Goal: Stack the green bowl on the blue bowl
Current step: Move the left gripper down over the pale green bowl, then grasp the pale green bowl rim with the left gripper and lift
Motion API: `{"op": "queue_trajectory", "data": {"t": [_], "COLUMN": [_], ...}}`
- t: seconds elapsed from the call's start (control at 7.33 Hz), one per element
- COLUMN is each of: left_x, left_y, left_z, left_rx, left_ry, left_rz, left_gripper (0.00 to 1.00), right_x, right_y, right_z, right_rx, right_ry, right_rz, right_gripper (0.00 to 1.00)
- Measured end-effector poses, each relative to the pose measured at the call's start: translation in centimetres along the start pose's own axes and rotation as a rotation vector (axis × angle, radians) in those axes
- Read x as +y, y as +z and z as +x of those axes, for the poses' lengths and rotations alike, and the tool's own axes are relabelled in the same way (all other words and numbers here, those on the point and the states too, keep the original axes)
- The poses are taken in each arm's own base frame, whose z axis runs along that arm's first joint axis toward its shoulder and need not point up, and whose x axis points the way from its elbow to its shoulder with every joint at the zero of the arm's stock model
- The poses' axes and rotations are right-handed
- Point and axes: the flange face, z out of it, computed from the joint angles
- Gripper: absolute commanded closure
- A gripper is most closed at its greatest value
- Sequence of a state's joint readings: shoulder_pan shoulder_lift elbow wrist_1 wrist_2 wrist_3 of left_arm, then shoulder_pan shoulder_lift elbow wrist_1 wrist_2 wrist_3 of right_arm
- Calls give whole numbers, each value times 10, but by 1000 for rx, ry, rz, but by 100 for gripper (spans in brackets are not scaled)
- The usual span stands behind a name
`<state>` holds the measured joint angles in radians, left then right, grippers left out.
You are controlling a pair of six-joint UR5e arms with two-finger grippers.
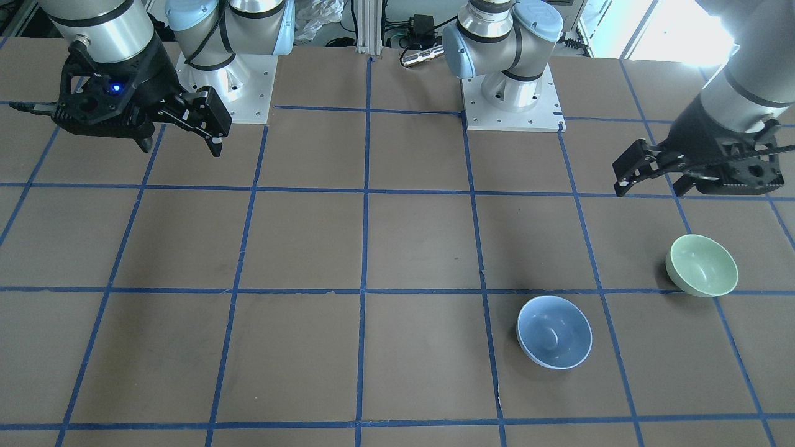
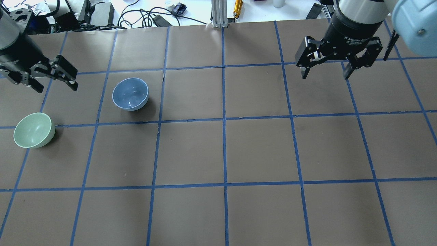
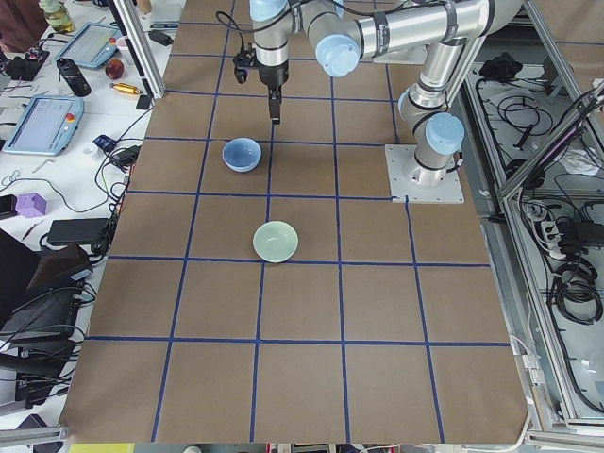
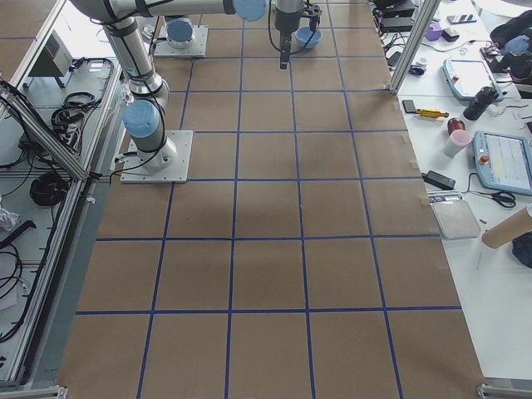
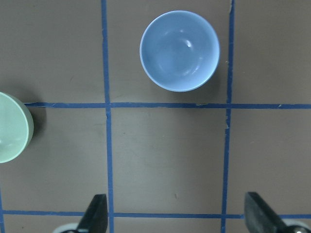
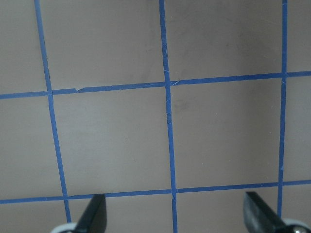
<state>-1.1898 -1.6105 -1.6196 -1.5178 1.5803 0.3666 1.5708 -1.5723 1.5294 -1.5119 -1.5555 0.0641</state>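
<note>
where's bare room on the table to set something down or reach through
Everything from the middle to the robot's right side of the table is bare, including under the open right hand. The crowded spot is the left side: the blue bowl and green bowl sit apart with a bare gap between them, and the open left hand hangs near them.

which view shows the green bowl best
Exterior front-facing: the green bowl shows whole and large, inside visible. Overhead shows it whole; exterior left small; left wrist cuts it at the edge; neither right view shows it.
</note>
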Motion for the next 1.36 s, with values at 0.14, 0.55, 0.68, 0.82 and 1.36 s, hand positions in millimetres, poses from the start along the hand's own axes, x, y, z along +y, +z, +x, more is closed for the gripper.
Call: {"op": "queue_trajectory", "data": {"t": [0.14,0.55,0.68,0.82,1.36], "left_x": [-1,0,1,0,-13], "left_y": [16,71,92,115,201], "left_z": [-46,-174,-209,-235,-294], "left_rx": [11,17,18,24,15], "left_ry": [18,70,71,72,106], "left_rz": [-11,6,10,5,19], "left_gripper": [0,0,0,0,0], "right_x": [0,0,0,0,0], "right_y": [0,0,0,0,0], "right_z": [0,0,0,0,0], "right_rx": [0,0,0,0,0], "right_ry": [-1,-1,-1,-1,-1], "right_rz": [0,-1,-1,0,-1], "right_gripper": [0,0,0,0,0]}}
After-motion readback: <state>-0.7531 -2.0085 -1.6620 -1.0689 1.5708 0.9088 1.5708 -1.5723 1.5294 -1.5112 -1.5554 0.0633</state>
